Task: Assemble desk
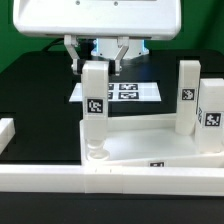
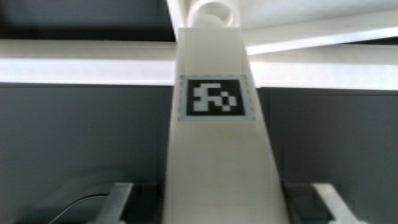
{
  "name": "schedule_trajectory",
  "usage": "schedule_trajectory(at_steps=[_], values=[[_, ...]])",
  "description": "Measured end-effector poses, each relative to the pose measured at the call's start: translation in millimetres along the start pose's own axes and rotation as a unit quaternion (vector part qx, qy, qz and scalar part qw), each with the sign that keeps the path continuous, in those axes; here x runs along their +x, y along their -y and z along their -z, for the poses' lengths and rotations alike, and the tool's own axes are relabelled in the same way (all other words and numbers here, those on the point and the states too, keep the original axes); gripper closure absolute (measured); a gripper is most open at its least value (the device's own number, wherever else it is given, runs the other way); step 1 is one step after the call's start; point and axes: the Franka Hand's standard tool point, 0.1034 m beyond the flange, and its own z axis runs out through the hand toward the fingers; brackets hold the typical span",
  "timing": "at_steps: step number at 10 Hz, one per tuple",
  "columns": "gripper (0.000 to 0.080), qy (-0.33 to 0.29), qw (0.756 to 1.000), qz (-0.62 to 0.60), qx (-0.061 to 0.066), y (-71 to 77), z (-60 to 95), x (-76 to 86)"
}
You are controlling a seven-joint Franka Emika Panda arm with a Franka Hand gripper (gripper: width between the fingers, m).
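The white plastic square post leg (image 1: 95, 103), marked with a black-and-white square tag (image 1: 96, 105), stands upright at the near left corner socket of the white plastic tray-like desk top (image 1: 140, 140). The two-finger gripper (image 1: 98, 62) is clamped on the leg's upper end; in the wrist view the fingers (image 2: 118, 200) flank the leg (image 2: 217, 150) on both sides. Two further white post legs (image 1: 186, 95) stand at the right.

Handling, as judged: the leg appears light, rigid and smooth, hence prone to slipping. Grip flat opposing faces near the top, keeping the leg vertical.
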Motion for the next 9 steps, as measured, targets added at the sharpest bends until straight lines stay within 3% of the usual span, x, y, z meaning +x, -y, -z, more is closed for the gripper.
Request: schedule_trajectory(at_steps=[9], values=[[0.0508,0.011,1.000,0.004,-0.002,3.2,-15.2,-11.0]])
